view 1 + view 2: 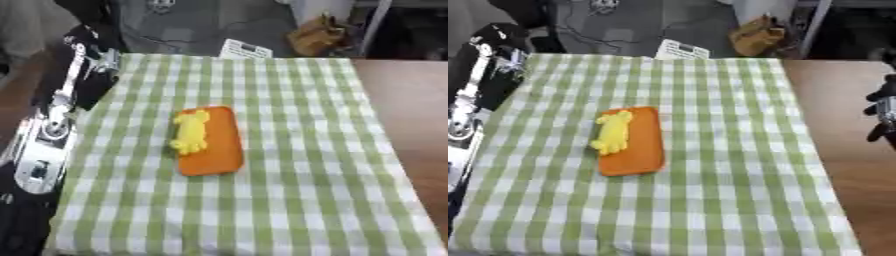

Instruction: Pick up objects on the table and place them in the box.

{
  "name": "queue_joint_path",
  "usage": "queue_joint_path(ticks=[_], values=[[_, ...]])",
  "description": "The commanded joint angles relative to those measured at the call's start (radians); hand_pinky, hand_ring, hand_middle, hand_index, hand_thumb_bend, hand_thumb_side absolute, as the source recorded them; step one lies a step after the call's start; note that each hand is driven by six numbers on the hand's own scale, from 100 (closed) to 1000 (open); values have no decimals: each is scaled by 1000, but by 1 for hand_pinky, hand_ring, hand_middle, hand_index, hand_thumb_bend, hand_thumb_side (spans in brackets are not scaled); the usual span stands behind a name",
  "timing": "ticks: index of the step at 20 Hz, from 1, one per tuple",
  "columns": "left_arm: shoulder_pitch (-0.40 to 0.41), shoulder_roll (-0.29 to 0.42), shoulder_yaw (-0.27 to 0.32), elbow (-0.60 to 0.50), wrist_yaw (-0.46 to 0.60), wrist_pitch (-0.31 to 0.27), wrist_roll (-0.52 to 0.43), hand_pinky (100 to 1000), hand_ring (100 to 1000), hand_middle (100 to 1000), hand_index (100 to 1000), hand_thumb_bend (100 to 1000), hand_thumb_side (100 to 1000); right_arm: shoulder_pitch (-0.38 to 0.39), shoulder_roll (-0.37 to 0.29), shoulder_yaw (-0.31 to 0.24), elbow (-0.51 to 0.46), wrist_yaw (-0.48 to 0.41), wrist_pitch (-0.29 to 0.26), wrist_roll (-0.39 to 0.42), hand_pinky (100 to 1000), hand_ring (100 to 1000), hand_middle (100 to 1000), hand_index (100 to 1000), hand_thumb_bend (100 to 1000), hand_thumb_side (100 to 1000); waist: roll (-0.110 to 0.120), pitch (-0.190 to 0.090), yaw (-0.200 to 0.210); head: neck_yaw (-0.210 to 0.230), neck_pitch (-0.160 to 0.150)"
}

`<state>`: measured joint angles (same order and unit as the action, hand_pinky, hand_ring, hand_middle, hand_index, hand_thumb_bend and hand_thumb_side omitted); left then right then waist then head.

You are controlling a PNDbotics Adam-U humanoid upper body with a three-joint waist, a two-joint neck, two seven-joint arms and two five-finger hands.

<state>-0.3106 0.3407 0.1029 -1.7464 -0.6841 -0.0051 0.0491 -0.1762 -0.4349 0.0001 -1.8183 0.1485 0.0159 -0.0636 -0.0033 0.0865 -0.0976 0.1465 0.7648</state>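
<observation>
While the right hand [881, 116] hangs at the far right edge over bare wood, its dark fingers seemingly curled on nothing, the yellow soft-looking toy [190, 132] lies on the flat orange rectangular tray [219, 150] mid-cloth. Reaching left and closing around the toy's middle looks best. Left hand at the cloth's left edge.

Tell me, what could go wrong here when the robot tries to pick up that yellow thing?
The yellow object overhangs the left edge of the orange tray, so a nudge could tip it onto the checked cloth. The tray itself might slide or bunch the cloth. The right hand waits far off at the table's right edge, and no box is in view.
</observation>
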Motion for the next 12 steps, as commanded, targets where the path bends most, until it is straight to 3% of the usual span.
queue_joint_path(ticks=[1, 12], values=[[-16, 20, 15, -19, 7, -3, 6, 646, 731, 785, 816, 100, 931, -9, -21, -13, -19, -5, -2, -2, 343, 567, 569, 837, 108, 645, 3, -24, 0, -5, -3], [-13, 20, 19, -17, 6, -5, 5, 648, 738, 787, 816, 100, 925, -7, -23, -14, -20, -5, -3, -2, 345, 569, 571, 837, 103, 644, 5, -30, 1, -5, 1]])
